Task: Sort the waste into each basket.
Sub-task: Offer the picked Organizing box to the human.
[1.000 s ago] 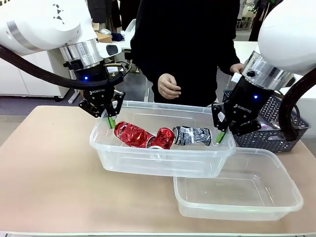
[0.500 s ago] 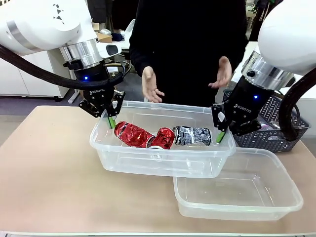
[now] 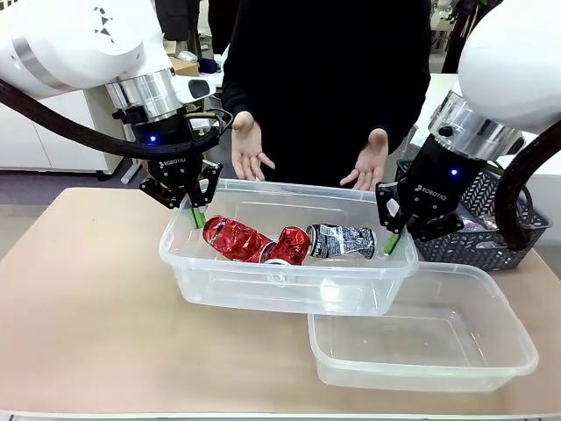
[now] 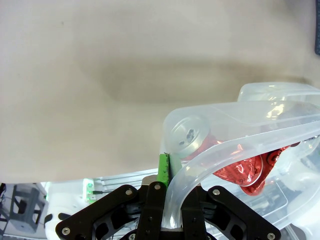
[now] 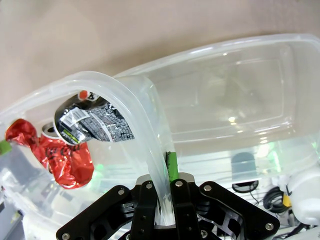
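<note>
A clear basket [image 3: 230, 286] holds two crushed red cans [image 3: 237, 239] and a black-and-silver can [image 3: 342, 241]. My left gripper [image 3: 195, 213] is shut on the rim at its left end, and my right gripper [image 3: 390, 241] is shut on the rim at its right end. In the left wrist view the left gripper [image 4: 172, 172] pinches the curved rim [image 4: 240, 120], with a red can [image 4: 245, 167] beyond. In the right wrist view the right gripper [image 5: 162, 165] clamps the rim [image 5: 125, 95] beside the black-and-silver can [image 5: 95, 122]. A second clear basket [image 3: 421, 379] lies empty at front right, partly under the first.
A person stands at the far side with both hands [image 3: 245, 147] open, palms up, just behind the held basket. A dark grey lattice basket [image 3: 491, 232] sits at the right, behind my right arm. Bare tabletop [image 3: 79, 298] spreads to the left and front.
The person's hands opened, turned palms up and are now held apart behind the basket. Both arms and the held basket stayed still.
</note>
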Robot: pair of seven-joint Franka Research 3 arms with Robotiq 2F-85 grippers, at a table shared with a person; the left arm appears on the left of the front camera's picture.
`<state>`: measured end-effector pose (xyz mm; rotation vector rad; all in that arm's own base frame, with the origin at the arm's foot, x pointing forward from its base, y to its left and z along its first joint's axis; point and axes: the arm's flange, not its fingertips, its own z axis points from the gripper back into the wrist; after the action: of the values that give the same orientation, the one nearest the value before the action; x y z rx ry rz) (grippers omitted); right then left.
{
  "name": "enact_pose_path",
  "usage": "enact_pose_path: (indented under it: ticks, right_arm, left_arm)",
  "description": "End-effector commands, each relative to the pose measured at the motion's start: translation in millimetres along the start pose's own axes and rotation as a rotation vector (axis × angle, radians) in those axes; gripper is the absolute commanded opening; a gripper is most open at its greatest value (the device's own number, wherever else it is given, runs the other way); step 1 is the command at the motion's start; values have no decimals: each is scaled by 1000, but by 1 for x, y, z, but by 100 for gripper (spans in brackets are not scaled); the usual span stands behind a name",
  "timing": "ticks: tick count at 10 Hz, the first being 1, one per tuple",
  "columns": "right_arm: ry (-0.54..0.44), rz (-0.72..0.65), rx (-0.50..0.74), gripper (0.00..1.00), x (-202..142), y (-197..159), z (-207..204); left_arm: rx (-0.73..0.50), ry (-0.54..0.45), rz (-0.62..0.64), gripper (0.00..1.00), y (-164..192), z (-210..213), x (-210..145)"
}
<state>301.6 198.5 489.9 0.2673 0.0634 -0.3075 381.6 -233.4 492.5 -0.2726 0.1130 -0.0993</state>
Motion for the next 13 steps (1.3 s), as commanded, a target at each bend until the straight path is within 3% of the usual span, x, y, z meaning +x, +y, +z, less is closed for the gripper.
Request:
enact_pose_path:
  ticks: [1,4,7,11,12,13]
  right_arm:
    - [27,46,-59,4,25,20,7]
    - [-37,59,-128,4,109,73,43]
    - [-35,21,-177,4,170,91,44]
    - [-3,68,-131,4,182,84,41]
    - [-3,68,-131,4,182,84,41]
    - [-3,68,-131,4,182,84,41]
  left_arm:
    - [19,20,-16,4,-4,19,23]
    - [10,-24,-11,4,-22,77,92]
    - [-92,-14,23,4,-14,85,140]
    - [-153,58,125,4,4,59,164]
    - [-40,4,42,4,10,52,166]
    - [-40,4,42,4,10,52,166]
